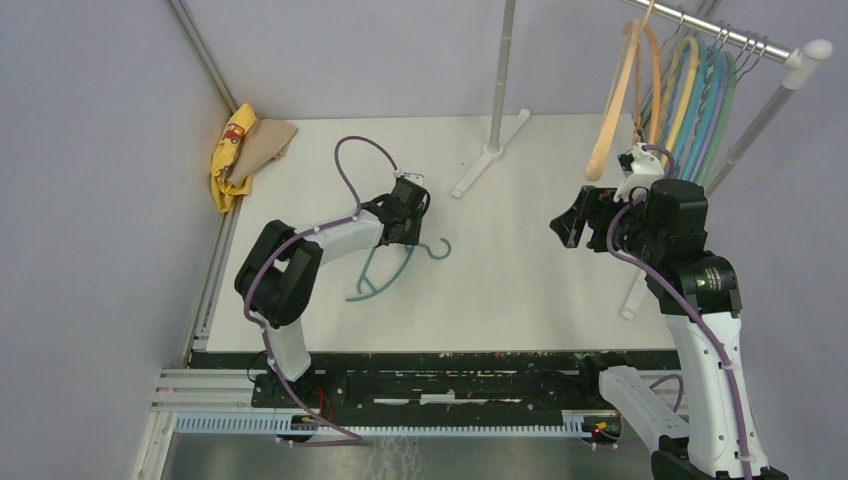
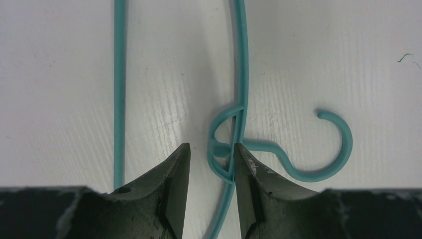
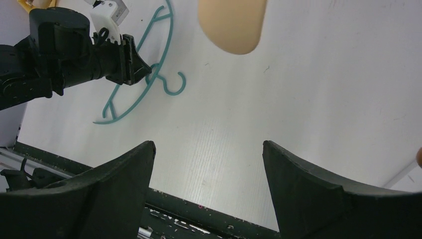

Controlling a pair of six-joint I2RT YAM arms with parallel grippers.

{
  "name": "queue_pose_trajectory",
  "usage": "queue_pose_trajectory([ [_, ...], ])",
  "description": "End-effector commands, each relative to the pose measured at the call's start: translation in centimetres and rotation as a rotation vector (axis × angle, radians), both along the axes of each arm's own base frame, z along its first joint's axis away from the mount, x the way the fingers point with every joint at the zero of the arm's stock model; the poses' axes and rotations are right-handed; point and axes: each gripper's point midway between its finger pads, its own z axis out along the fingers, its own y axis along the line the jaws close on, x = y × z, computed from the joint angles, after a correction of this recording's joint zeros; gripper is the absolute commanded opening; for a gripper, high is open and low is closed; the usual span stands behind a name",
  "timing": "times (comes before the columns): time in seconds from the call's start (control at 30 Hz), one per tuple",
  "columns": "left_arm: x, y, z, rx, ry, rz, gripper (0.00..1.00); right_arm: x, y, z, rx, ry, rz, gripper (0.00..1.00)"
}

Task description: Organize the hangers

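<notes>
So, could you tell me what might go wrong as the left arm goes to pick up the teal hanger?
The left fingers straddle the neck of the teal hanger off-centre: one touches it, the other stands apart, so closing may shove it rather than pinch. It is thin and lies flat, so it could slip on lifting. The tan hanger hangs close by the right fingers and might get knocked.

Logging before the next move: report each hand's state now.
Left hand: open, astride the neck of the teal hanger, not clamped.
Right hand: open, empty.
</notes>
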Motion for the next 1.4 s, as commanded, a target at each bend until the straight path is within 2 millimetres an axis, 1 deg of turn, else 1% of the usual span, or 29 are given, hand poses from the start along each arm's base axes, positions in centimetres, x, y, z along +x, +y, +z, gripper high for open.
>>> queue_pose_trajectory([
  [0.0,0.7,-0.5,0.0,0.043,0.014,-0.058,0.44,0.6,-0.1,1.3,-0.007,-0.066,-0.006,0.88],
  [0.33,1.3,-0.9,-1.0,0.069,0.046,-0.065,0.44,0.7,-0.3,0.9,-0.021,-0.059,-0.009,0.88],
  [0.47,1.3,-1.1,-2.2,0.092,0.082,-0.080,0.43,0.7,-0.4,0.6,-0.030,-0.054,-0.012,0.88],
  [0.53,1.2,-1.0,-3.0,0.104,0.100,-0.085,0.42,0.7,-0.5,0.4,-0.035,-0.050,-0.018,0.88],
  [0.63,0.9,-0.8,-4.1,0.117,0.122,-0.088,0.27,0.8,-0.6,0.1,-0.041,-0.043,-0.021,0.88],
  [0.7,0.7,-0.8,-4.5,0.121,0.134,-0.092,0.20,0.8,-0.6,0.0,-0.041,-0.038,-0.022,0.88],
  [0.77,0.7,-0.7,-4.7,0.124,0.137,-0.091,0.08,0.9,-0.6,-0.2,-0.040,-0.033,-0.021,0.88],
  [0.8,0.7,-0.7,-4.7,0.126,0.135,-0.090,0.04,0.9,-0.6,-0.2,-0.039,-0.033,-0.021,0.88],
  [0.87,0.6,-0.6,-4.6,0.125,0.131,-0.088,0.03,0.9,-0.6,-0.2,-0.039,-0.033,-0.023,0.88],
  [0.93,0.9,-0.8,-3.7,0.110,0.107,-0.084,0.03,0.9,-0.7,-0.3,-0.038,-0.030,-0.026,0.88],
  [0.97,1.1,-0.9,-2.8,0.094,0.086,-0.083,0.03,0.9,-0.6,-0.4,-0.036,-0.027,-0.026,0.88],
  [1.03,1.7,-1.4,-0.7,0.051,0.037,-0.076,0.03,0.9,-0.3,-0.6,-0.020,-0.021,-0.015,0.88],
  [1.1,2.4,-1.8,1.9,0.006,-0.018,-0.066,0.03,0.8,0.1,-0.9,-0.008,-0.012,0.006,0.86],
  [1.2,2.9,-2.3,6.0,-0.077,-0.100,-0.050,0.03,0.4,0.5,-1.8,-0.007,0.016,0.036,0.85],
  [1.27,2.9,-2.6,8.0,-0.135,-0.140,-0.042,0.03,0.0,0.8,-2.4,0.001,0.034,0.059,0.85],
  [1.37,2.9,-2.9,10.5,-0.213,-0.191,-0.028,0.03,-0.6,2.2,-3.4,0.055,0.063,0.119,0.85],
])
